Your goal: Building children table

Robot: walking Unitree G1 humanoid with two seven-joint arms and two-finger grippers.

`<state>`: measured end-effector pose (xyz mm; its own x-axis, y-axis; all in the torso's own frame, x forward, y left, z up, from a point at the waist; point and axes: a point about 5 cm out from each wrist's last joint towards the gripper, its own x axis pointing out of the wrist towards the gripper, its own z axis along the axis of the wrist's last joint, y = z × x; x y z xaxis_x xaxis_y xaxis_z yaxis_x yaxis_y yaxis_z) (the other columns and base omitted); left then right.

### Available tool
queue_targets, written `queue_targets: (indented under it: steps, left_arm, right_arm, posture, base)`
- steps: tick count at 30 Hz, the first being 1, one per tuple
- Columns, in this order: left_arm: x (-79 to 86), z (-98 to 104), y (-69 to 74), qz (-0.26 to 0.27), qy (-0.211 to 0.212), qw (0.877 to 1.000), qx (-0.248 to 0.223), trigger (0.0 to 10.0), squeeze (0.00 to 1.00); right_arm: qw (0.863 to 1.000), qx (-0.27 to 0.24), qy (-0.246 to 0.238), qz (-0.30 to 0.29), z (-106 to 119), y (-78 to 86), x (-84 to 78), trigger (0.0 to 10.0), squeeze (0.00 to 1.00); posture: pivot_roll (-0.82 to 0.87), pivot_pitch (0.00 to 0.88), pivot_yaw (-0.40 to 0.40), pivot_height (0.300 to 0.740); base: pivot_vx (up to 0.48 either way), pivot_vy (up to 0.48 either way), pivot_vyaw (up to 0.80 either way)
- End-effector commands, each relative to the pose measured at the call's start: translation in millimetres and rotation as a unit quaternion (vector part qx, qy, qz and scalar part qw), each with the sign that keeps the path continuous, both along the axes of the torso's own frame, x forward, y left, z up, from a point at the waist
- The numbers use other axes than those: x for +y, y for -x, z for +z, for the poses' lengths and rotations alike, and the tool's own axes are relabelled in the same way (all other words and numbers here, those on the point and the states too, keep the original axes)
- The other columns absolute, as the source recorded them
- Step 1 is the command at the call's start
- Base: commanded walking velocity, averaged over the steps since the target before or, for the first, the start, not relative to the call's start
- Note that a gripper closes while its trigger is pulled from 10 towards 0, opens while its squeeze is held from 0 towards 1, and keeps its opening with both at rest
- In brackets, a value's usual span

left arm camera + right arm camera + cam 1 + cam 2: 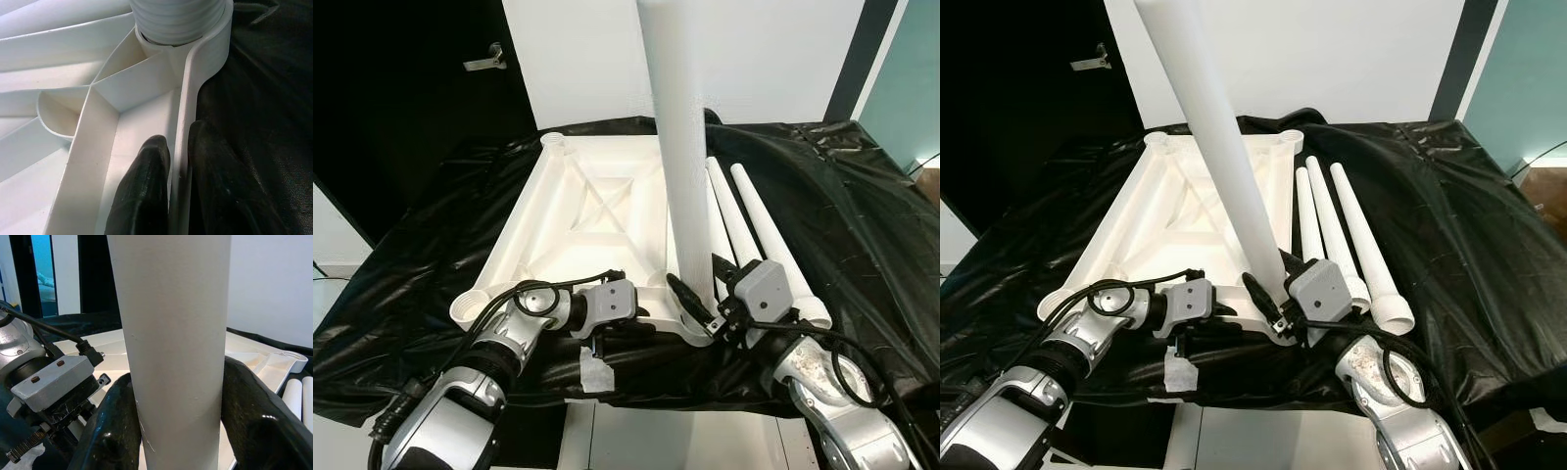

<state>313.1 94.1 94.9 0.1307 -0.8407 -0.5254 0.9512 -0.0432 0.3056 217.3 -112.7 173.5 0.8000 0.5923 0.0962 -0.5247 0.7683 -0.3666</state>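
Note:
The white table top (524,225) lies upside down on a black cloth, ribs facing up. One white leg (680,147) stands upright in its near right corner socket (215,49), its threaded end (178,19) seated there. My right gripper (178,431) is shut around this leg just above the socket, one finger (117,431) on each side. My left gripper (181,191) is shut on the table top's near rim, pinching the thin wall between its fingers (146,191). Three loose legs (1332,225) lie side by side to the right of the top.
The black cloth (862,196) covers the whole work surface and drops off at the near edge, where a strip of white tape (595,372) hangs. Empty sockets show at the far left (553,142) and near left (470,305) corners. A dark door (411,88) stands back left.

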Motion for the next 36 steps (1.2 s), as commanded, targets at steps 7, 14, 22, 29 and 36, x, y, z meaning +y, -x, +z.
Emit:
queue_targets:
  steps: [7, 14, 22, 29, 36]
  left_arm:
    - [14.0, -20, -2.4, 0.082, -0.025, 0.996, -0.012, 10.0, 0.0]
    - [12.0, -21, -2.2, 0.079, -0.025, 0.996, -0.012, 10.0, 0.0]
    - [9.5, -21, -1.9, 0.075, -0.023, 0.997, -0.012, 10.0, 0.0]
    - [8.8, -22, -1.6, 0.08, -0.017, 0.997, -0.01, 10.0, 0.0]
    - [8.7, -22, -1.6, 0.084, -0.015, 0.996, -0.01, 10.0, 0.0]
  right_arm:
    - [0.986, 0.08, -0.106, -0.097, -30, 5.8, -26.3, 10.0, 0.0]
    - [0.965, 0.126, -0.186, -0.136, -39, 9.5, -34.8, 10.0, 0.0]
    - [0.949, 0.195, -0.195, -0.156, -43, -1.9, -42.3, 10.0, 0.0]
    - [0.944, 0.227, -0.205, -0.125, -20, -19.3, -37.2, 10.0, 0.0]
    - [0.948, 0.229, -0.195, -0.106, -10, -23.8, -34.1, 10.0, 0.0]
  posture:
    - [-0.17, 0.031, 0.072, 0.74]
    - [-0.18, 0.027, 0.072, 0.74]
    - [-0.18, 0.026, 0.066, 0.74]
    - [-0.17, 0.025, 0.055, 0.74]
    - [-0.17, 0.023, 0.052, 0.74]
  base:
    - [0.0, 0.0, 0.0]
    - [0.0, 0.0, 0.0]
    - [0.0, 0.0, 0.0]
    - [0.0, 0.0, 0.0]
    - [0.0, 0.0, 0.0]
